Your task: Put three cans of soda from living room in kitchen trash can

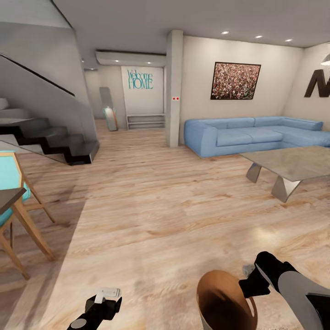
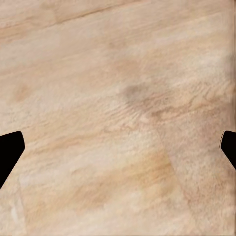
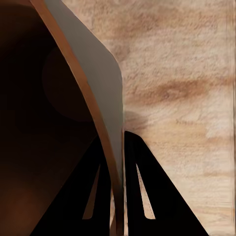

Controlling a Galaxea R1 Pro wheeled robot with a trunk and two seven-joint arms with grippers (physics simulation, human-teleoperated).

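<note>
The tash can hangs low at the right in the head view, tilted so its brown inside faces me. My right gripper is shut on its rim. In the right wrist view the two black fingers pinch the pale grey wall, one inside and one outside. My left gripper is open over bare wood floor, its fingertips far apart with nothing between them. The three cans of soda are out of view.
This is the living room with a light plank floor. A blue sofa and a low grey table stand at the right. A dark staircase and a wooden chair are at the left, and a pillar stands ahead.
</note>
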